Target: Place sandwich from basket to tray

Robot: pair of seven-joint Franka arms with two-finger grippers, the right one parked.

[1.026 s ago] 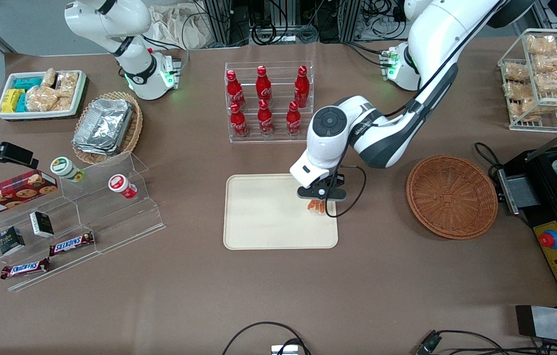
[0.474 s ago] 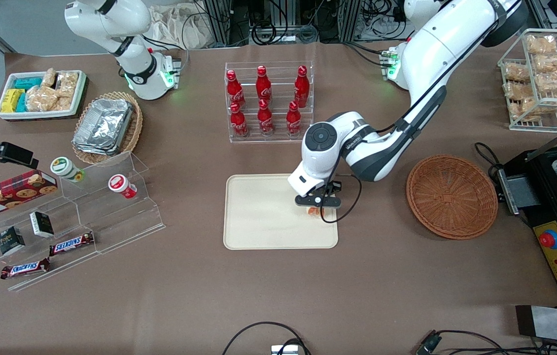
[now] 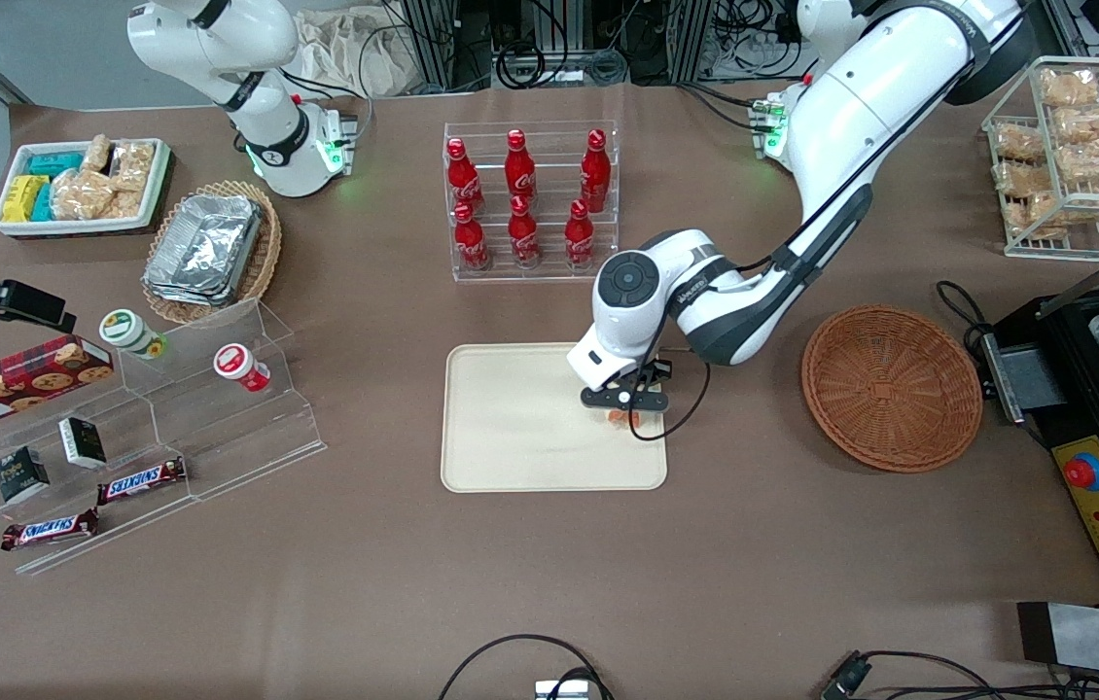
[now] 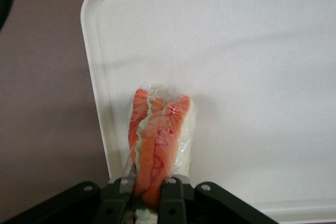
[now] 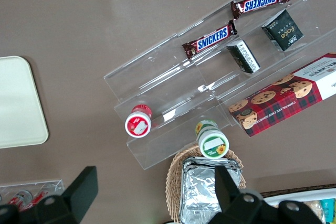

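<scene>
Brown tabletop (image 3: pixel 530 574), cluttered at its edges with racks and boxes; cables and frame legs line the edge farthest from the front camera. The cream tray (image 3: pixel 511 428) lies near the middle, just nearer the camera than a clear rack of red bottles (image 3: pixel 522 199). The round reddish-brown basket (image 3: pixel 890 386) sits toward the working arm's end, well apart from the tray and with nothing showing in it. The left gripper (image 3: pixel 623 406) hangs low over the tray's basket-side edge, jaws clenched on the sandwich (image 4: pixel 157 142). In the wrist view the black fingers (image 4: pixel 170 200) pinch the wrapped wedge at its near end, orange-red filling edge facing the camera, plastic film creased around it. The sandwich extends out over the tray's surface close to the rim (image 4: pixel 94 85); whether its free end touches the tray cannot be told, though a soft shadow beside it suggests it is very close. From the front only a sliver of orange shows under the gripper. Judged step: the carry is done and the set-down is in hand. The next move calls for a short, gentle descent until the wedge rests on the tray, then releasing the jaws and lifting straight up so the film does not cling and drag the sandwich along. Placement near the rim leaves little margin; a small shift inward before release would be safer.
</scene>
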